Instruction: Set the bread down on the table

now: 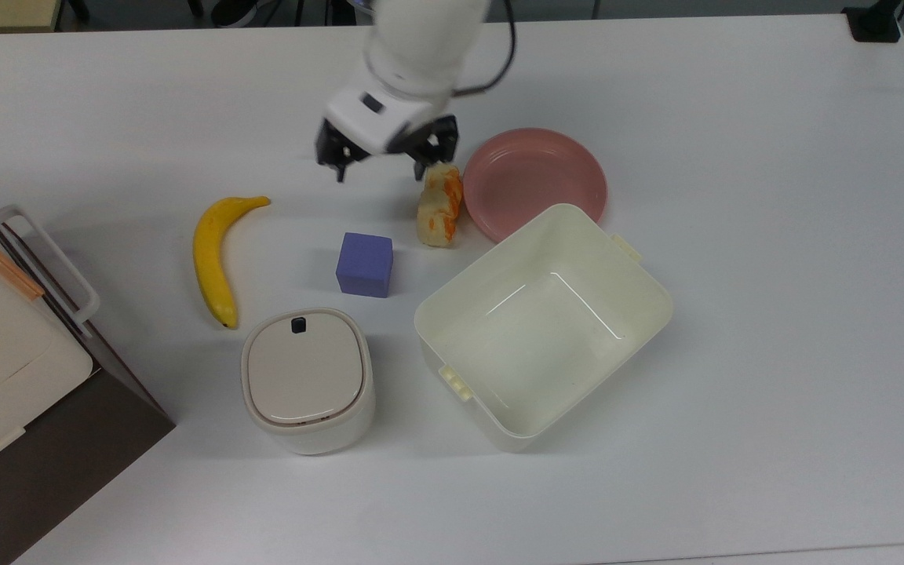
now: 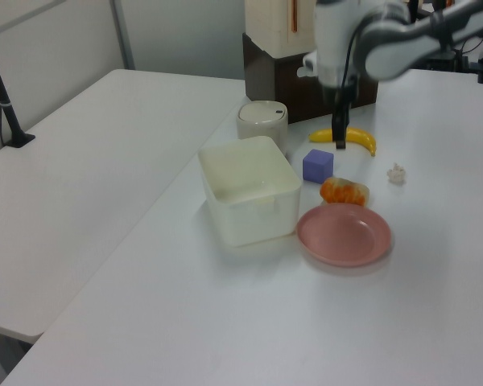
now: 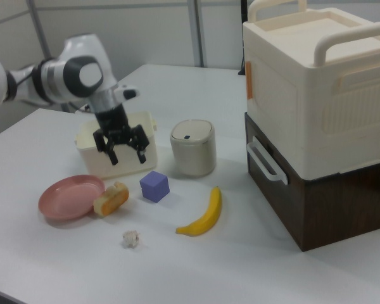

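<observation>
Top view first: bread [image 1: 439, 205] lying flat on the white table [image 1: 774, 235], just left of the pink plate [image 1: 534, 182] rim and close to it (touching or a hair apart, hard to say), with the cream tub [image 1: 544, 323] near on the lower right and the purple cube [image 1: 365, 264] a little way off on the lower left. Gripper [image 1: 384, 162] up off the surface, fingers spread wide and holding nothing, sitting up and left of the slice in the top view, one fingertip still near the bread's far end. Same story from the right view: gripper [image 3: 122, 147] raised in front of the tub, empty and splayed, bread [image 3: 111, 198] resting below between plate [image 3: 69, 197] and cube [image 3: 154, 186]. From the left view, bread [image 2: 344, 191] on the table beyond the plate, arm well above. Task looks essentially done, judging by how things lie. Risks from here, few but real: a low sideways retreat clipping the slice with the nearer finger and nudging it up onto the plate rim, undoing the placement; a swing left in the top view brushing the crumpled paper ball [image 1: 337, 151] or the banana [image 1: 216, 255]; a spongy slice (light, easily dragged) sticking to a pad if approached again. Safest guess: straight rise, no lateral sweep.
</observation>
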Controlling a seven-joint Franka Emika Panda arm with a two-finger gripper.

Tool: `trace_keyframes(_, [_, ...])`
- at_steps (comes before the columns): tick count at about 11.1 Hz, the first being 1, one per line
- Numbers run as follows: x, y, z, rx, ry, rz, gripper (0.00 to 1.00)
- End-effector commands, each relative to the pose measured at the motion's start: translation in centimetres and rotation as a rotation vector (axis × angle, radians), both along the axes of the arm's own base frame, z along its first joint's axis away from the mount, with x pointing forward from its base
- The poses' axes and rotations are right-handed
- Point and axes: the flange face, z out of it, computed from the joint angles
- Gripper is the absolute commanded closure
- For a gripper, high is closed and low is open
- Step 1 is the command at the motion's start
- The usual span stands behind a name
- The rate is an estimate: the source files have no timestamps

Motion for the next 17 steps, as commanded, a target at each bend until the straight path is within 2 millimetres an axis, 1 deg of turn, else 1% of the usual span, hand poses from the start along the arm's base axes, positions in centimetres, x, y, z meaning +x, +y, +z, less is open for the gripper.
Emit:
trace_keyframes(1, [-0.6, -4.3, 5.6, 0.069, 0.006, -0.05, 0.0])
trace_keyframes(4, [-1.8, -7.3, 9.3, 0.082, 0.006, -0.115, 0.0])
trace_keyframes(5, [-1.6, -9.0, 11.3, 0.154, -0.026, -0.176, 0.0])
trace_keyframes(6, [-1.5, -10.4, 12.9, 0.212, -0.062, -0.216, 0.0])
trace_keyframes(7, [-1.3, -11.3, 14.7, 0.251, -0.098, -0.244, 0.0])
trace_keyframes(8, [-1.3, -11.6, 15.1, 0.257, -0.108, -0.276, 0.0])
trace_keyframes(9, [-1.1, -11.5, 15.4, 0.256, -0.12, -0.317, 0.0])
trace_keyframes(10, [-0.9, -11.5, 15.1, 0.252, -0.124, -0.374, 0.0])
trace_keyframes(11, [-0.8, -11.5, 15.7, 0.251, -0.143, -0.413, 0.0])
trace_keyframes(14, [-0.7, -12.0, 17.3, 0.25, -0.176, -0.43, 0.0])
trace_keyframes(17, [-0.7, -11.9, 17.5, 0.249, -0.179, -0.428, 0.0])
